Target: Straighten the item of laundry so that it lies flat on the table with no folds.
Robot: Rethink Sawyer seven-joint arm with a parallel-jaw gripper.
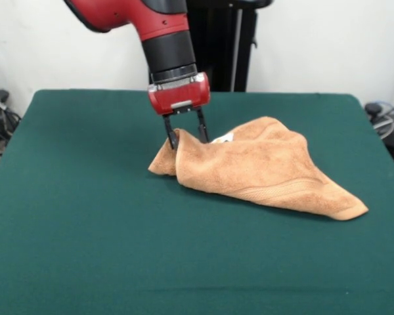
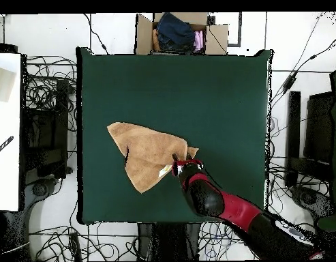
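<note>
The orange-tan towel point(image 1: 262, 167) lies crumpled and folded over itself right of the middle of the green table point(image 1: 85, 216). One corner trails toward the front right. A small white label point(image 1: 224, 138) shows near its raised far edge. My gripper point(image 1: 187, 136) points down at the towel's left far end, its black fingers point(image 1: 173, 138) open around a raised fold that stands slightly above the table. In the overhead view the towel point(image 2: 146, 150) spreads left of the gripper point(image 2: 182, 162) on the table point(image 2: 197, 89).
A cardboard box of clothes point(image 2: 180, 33) stands just beyond the table's far edge in the overhead view. Cables and dark equipment point(image 2: 44, 129) lie on the floor around the table. A white surface point(image 2: 5, 129) is at the left.
</note>
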